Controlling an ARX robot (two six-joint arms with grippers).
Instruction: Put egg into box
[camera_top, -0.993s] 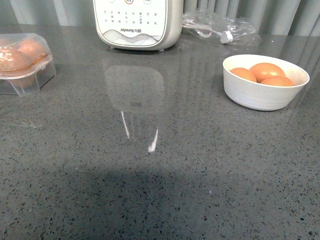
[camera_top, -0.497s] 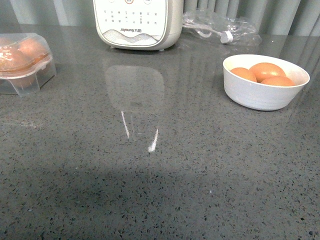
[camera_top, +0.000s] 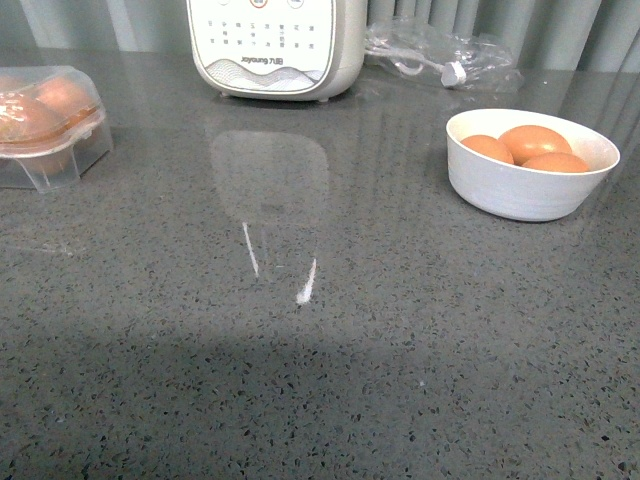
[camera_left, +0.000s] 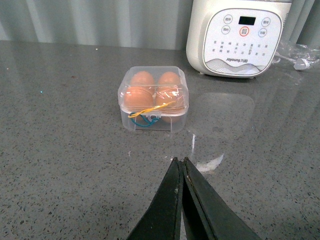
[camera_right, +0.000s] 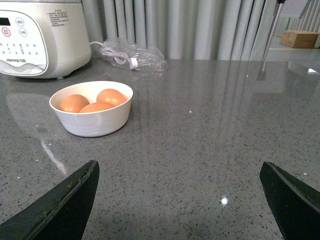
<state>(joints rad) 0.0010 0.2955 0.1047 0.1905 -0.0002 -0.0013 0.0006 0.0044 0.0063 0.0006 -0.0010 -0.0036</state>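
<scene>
The clear plastic box (camera_top: 48, 125) stands at the far left of the grey counter with its lid down over several brown eggs; it also shows in the left wrist view (camera_left: 153, 97), with a blue and yellow band on its front. Three brown eggs (camera_top: 533, 143) lie in a white bowl (camera_top: 528, 188) at the right, also in the right wrist view (camera_right: 92, 111). My left gripper (camera_left: 180, 161) is shut and empty, a short way in front of the box. My right gripper (camera_right: 178, 169) is open and empty, a little away from the bowl. Neither arm shows in the front view.
A big white appliance with buttons (camera_top: 275, 45) stands at the back middle. A clear plastic bag with a white cable (camera_top: 440, 55) lies at the back right, behind the bowl. Grey curtains hang behind the counter.
</scene>
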